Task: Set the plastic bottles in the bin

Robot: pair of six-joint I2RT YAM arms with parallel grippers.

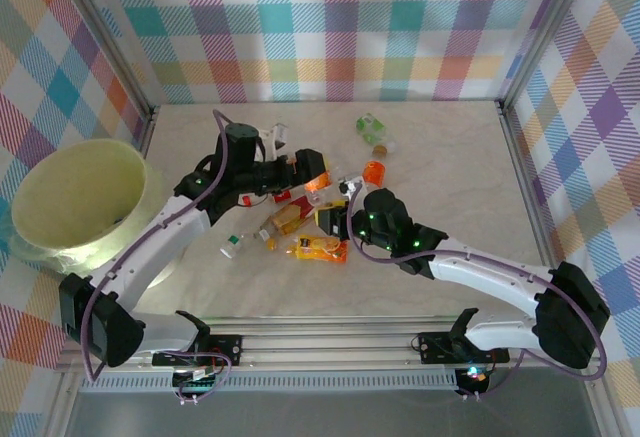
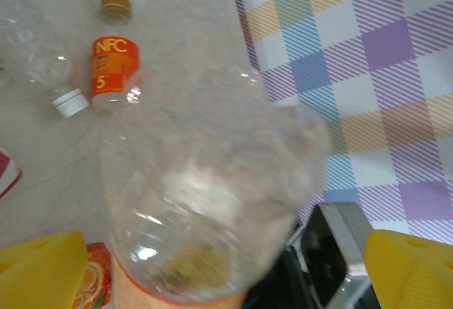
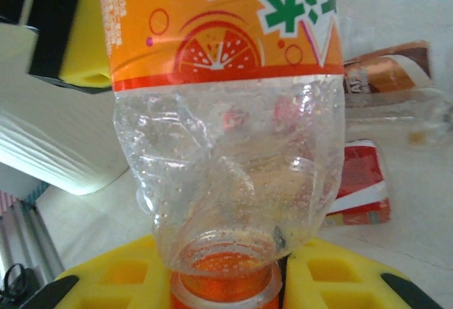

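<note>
r gripper (image 3: 226, 281) clamps orange bottle (image 3: 219, 33) by neck; l gripper (image 2: 226, 266) wide open astride it (blurred there).

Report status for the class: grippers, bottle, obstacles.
Right gripper shut on orange-label bottle, at neck. Left gripper open, straddling its label. Bin at left; loose bottles litter table.

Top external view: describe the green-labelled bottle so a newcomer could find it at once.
Start at the big pale bin on the left, then cross the table to its far side, right of centre. The green-labelled bottle lies there, beyond the heap of bottles between the arms; its green label marks it out from their orange, red and brown ones.
</note>
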